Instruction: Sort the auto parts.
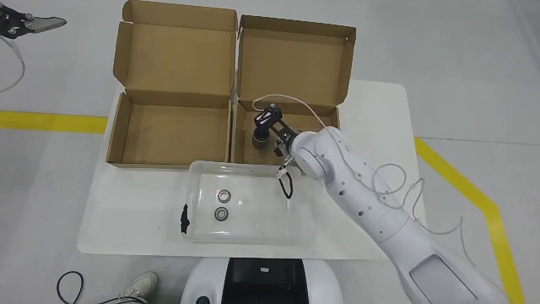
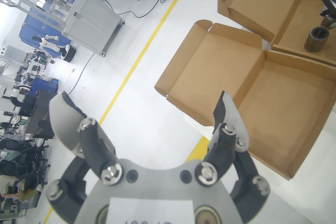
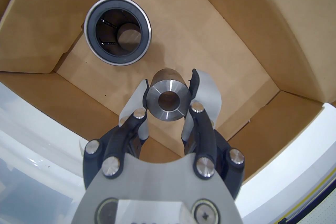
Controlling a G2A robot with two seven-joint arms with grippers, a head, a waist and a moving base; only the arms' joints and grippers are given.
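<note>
Bushing [image 3: 168, 101] gripped by right hand [image 3: 170, 81], its far end hidden

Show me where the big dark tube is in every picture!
Top view: dark tube standing in the right box.
Left wrist view: dark tube in the farther box.
Right wrist view: dark tube beyond the right gripper holding a metal cylinder.
Shared landmark: that box's cardboard floor.

Right arm [image 1: 371, 203] glossy white, thin white cable [image 1: 305, 108] — right end effector [image 3: 170, 80]: black links, silver screws, grey plate.
</note>
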